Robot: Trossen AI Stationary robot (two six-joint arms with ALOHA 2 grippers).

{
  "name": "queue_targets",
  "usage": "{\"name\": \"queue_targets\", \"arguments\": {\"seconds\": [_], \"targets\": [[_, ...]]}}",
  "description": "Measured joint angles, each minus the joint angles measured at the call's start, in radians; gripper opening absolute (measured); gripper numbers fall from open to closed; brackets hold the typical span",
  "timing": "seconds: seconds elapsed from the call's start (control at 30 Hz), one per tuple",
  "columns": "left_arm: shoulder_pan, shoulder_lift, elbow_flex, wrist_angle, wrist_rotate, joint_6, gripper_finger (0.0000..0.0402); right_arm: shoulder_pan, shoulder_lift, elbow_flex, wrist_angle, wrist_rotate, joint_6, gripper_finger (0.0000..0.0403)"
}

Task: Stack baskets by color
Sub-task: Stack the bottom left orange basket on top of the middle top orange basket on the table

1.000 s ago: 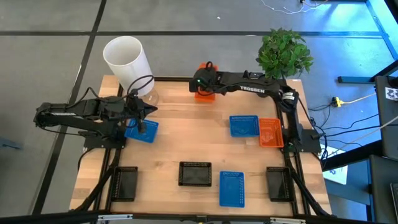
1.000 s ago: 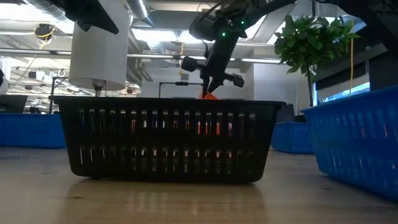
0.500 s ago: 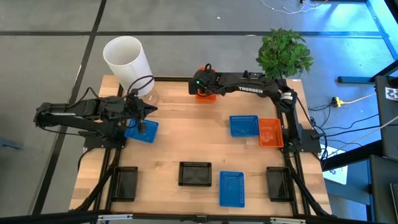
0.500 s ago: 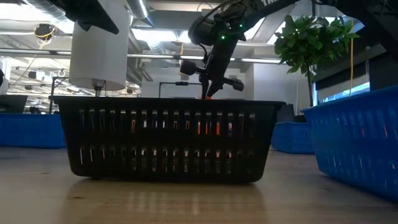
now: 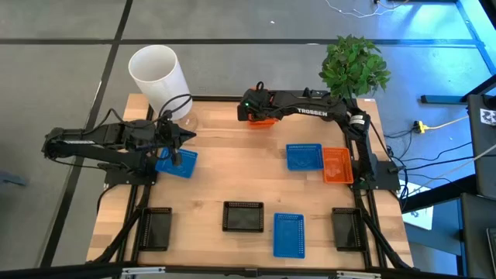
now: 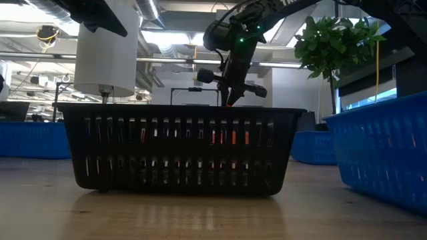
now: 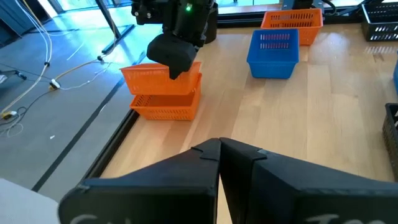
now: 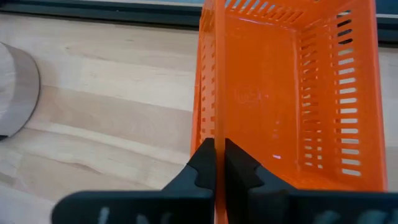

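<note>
Two orange baskets are at the table's far edge, mid-table. The upper one [image 7: 163, 76] sits over the lower one [image 7: 166, 107], which stands on the table. My right gripper [image 8: 216, 149] reaches over them from the right and is shut on the upper basket [image 5: 264, 118]. My left gripper [image 7: 219, 149] is shut with nothing between its fingers, raised at the left above a blue basket [image 5: 177, 163]. Another blue basket [image 5: 304, 156] and an orange one [image 5: 336, 166] stand side by side on the right. My right gripper pinches one side wall [image 8: 207, 112] of the upper orange basket at its rim, one finger inside and one outside. The fingers come slanting down from above. The basket stays roughly level on top of the lower orange basket; whether it rests in it, I cannot tell.
A black basket [image 5: 243, 216] and a blue one [image 5: 289, 234] stand near the front, with black baskets at the front left [image 5: 155, 227] and front right [image 5: 346, 229]. A white cylinder [image 5: 159, 77] stands far left and a potted plant [image 5: 354, 66] far right.
My right gripper has tipped a little and shifted slightly toward the table's right, and the orange basket it holds has moved with it.
</note>
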Motion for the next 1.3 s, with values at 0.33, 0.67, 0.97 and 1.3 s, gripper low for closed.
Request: {"name": "queue_targets", "arguments": {"seconds": [0.33, 0.67, 0.97, 1.3], "targets": [[0.0, 0.0, 0.0, 0.0, 0.0, 0.0, 0.0, -0.001, 0.0, 0.0, 0.0, 0.0, -0.027, 0.003], [0.0, 0.0, 0.0, 0.0, 0.0, 0.001, 0.0, -0.005, 0.0, 0.0, 0.001, 0.002, -0.054, 0.0013], [0.0, 0.0, 0.0, 0.0, 0.0, 0.001, 0.0, -0.008, 0.0, 0.0, 0.0, 0.067, -0.059, 0.0007], [0.0, 0.0, 0.0, -0.001, -0.009, 0.028, 0.0, -0.008, 0.005, 0.0, 0.0, 0.079, -0.08, 0.0008]]}}
